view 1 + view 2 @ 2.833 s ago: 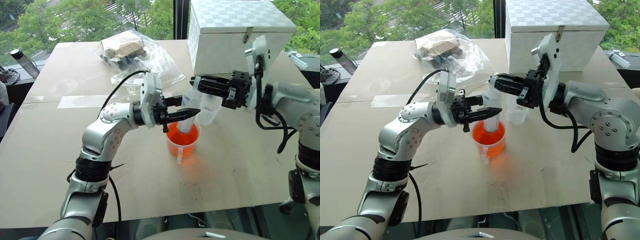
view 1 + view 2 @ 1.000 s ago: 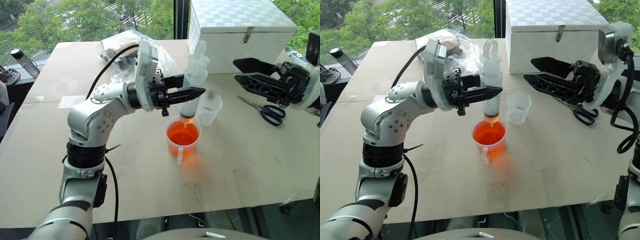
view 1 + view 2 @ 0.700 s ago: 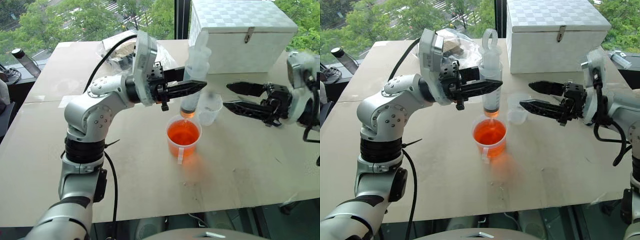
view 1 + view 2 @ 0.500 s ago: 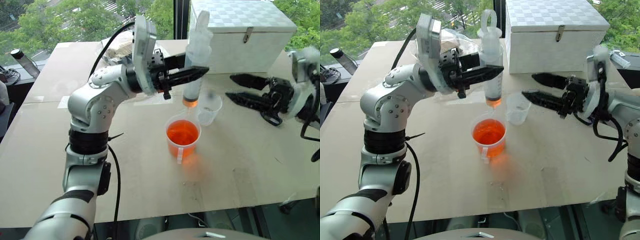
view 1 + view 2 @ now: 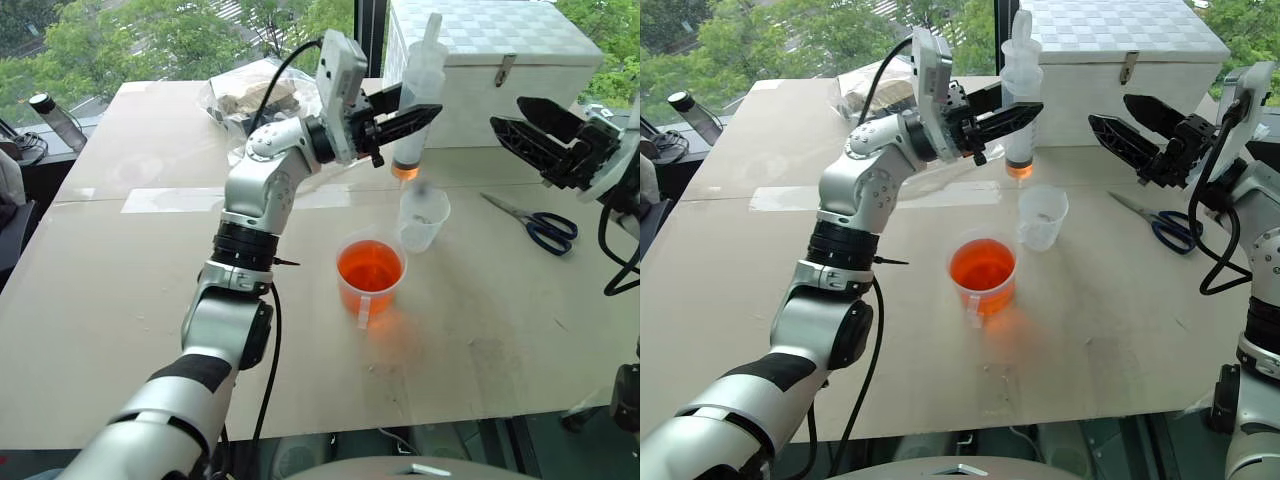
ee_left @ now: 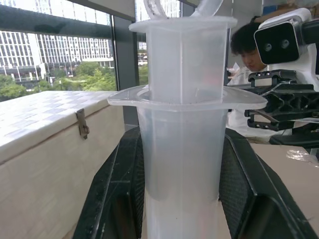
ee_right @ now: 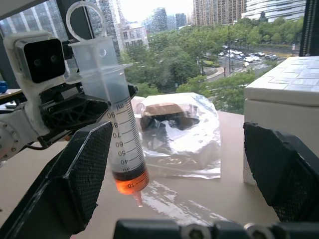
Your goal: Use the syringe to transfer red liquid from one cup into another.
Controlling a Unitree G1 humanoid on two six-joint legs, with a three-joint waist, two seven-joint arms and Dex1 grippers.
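Note:
My left gripper (image 5: 424,112) is shut on the barrel of the syringe (image 5: 415,95) and holds it upright in the air. The black fingers (image 6: 115,199) clamp the barrel (image 6: 182,164) just under its flange. A little red liquid (image 7: 130,180) sits at the bottom of the barrel. The orange tip hangs just above the smaller clear cup (image 5: 423,218), a little to its left. The wider beaker (image 5: 370,272) of red liquid stands on the table in front of that cup. To the right of the syringe, my right gripper (image 5: 508,112) stands open in the air, holding nothing.
A white checkered box (image 5: 495,60) stands behind the syringe. A clear plastic bag (image 5: 255,100) lies at the back of the table, and blue-handled scissors (image 5: 540,228) lie on the right. A bottle (image 5: 50,115) stands at the far left. A person (image 6: 246,50) is in the background.
My left gripper has lifted the syringe away from above the beaker, further back and to the right, to above the smaller cup. My right gripper has drawn off to the right, now open.

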